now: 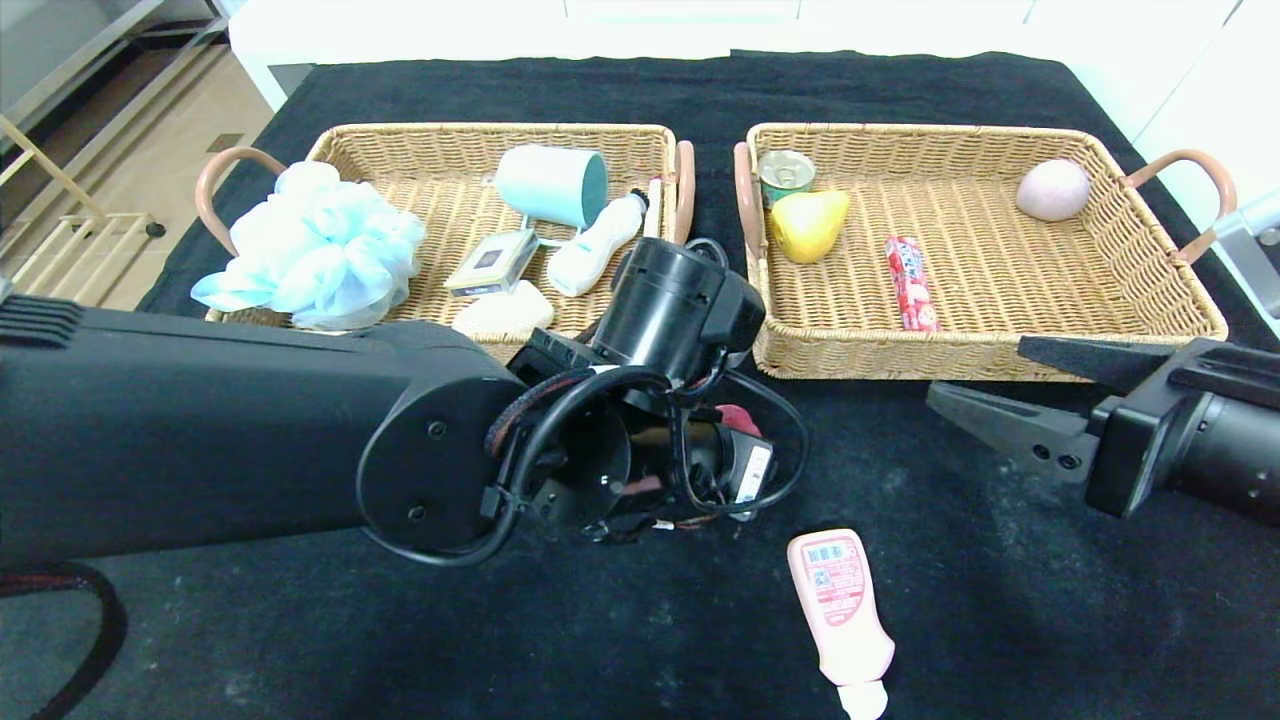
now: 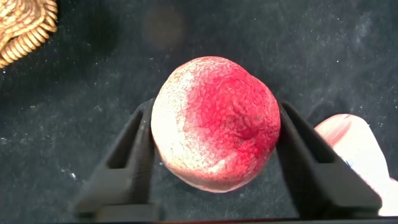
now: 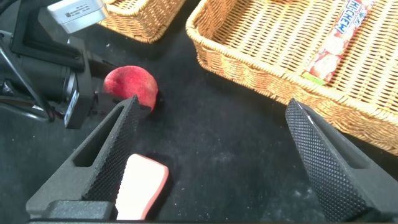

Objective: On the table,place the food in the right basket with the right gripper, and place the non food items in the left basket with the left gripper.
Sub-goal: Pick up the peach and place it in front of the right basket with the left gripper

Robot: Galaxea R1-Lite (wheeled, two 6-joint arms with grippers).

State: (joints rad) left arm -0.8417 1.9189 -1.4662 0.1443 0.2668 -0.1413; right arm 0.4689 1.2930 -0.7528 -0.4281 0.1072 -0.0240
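Note:
The red-pink peach (image 2: 214, 121) rests on the black table (image 1: 1000, 600) in front of the gap between the baskets. My left gripper (image 2: 214, 112) has a finger against each side of it. In the head view only a sliver of the peach (image 1: 737, 415) shows behind the left wrist. The pink squeeze bottle (image 1: 840, 600) lies on the cloth nearer me. My right gripper (image 1: 975, 372) hovers open before the right basket (image 1: 900, 355), nothing between its fingers. Pear (image 1: 808, 222) and Hi-Chew stick (image 1: 910, 283) lie in the right basket. The left basket (image 1: 500, 130) holds the blue pouf (image 1: 320, 250) and the cream bar (image 1: 503, 310).
The left basket also holds a teal cup (image 1: 555, 185), a white bottle (image 1: 595, 250) and a small clear box (image 1: 492, 262). A tin can (image 1: 785, 172) and a pale pink egg-shaped ball (image 1: 1052, 188) sit in the right basket. My left arm hides much of the cloth's near left.

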